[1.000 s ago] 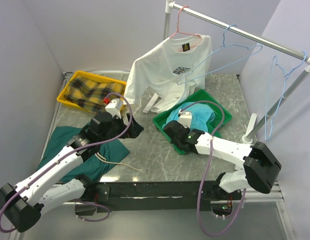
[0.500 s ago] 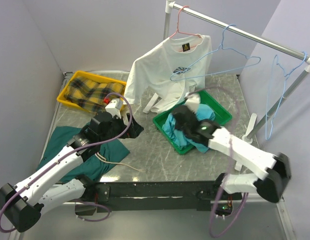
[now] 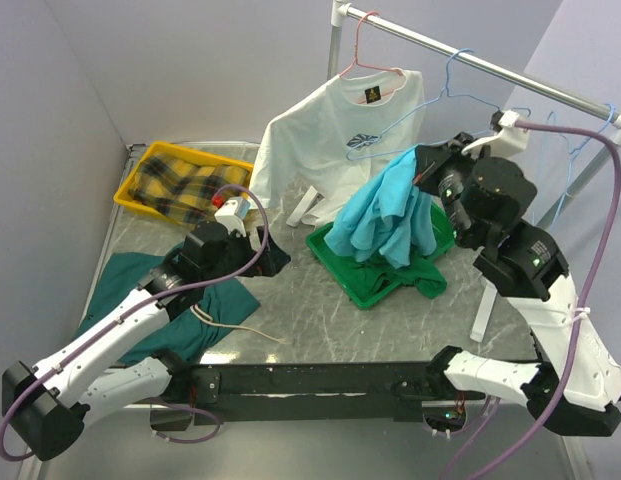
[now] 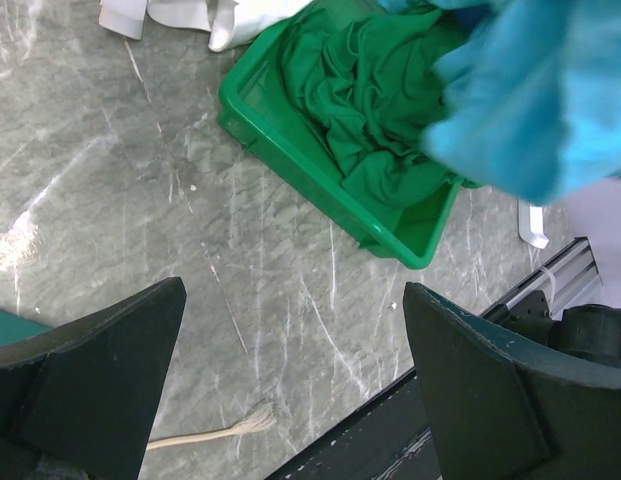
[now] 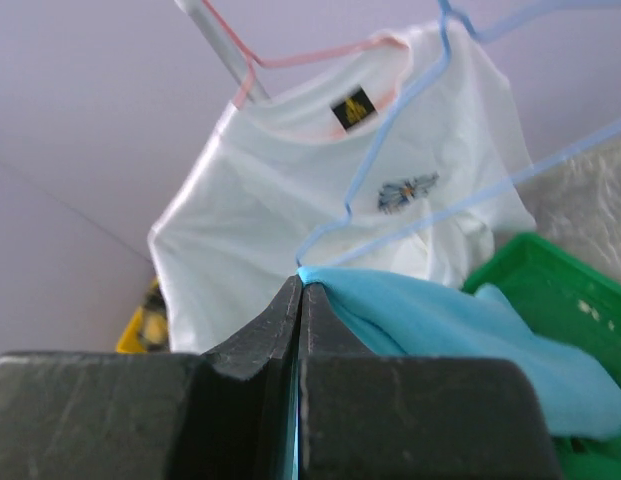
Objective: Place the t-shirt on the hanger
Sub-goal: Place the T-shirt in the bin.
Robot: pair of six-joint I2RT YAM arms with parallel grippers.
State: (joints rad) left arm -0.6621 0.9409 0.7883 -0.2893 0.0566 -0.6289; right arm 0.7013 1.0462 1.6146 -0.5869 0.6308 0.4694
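Here, right fingers (image 5: 252, 338) pinch the t-shirt (image 3: 385, 215); left fingers (image 4: 95, 375) gape.

Right claw (image 5: 301, 288) tight on turquoise t-shirt (image 5: 440, 325), hanger (image 5: 510, 180) behind.

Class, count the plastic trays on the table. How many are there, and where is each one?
2. A yellow tray sits at the far left, holding plaid cloth. A green tray sits right of centre, holding a green garment. None appears hidden.

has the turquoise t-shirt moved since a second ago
Yes. The t-shirt rose out of the green bin, pinched in the right gripper, toward the rail.
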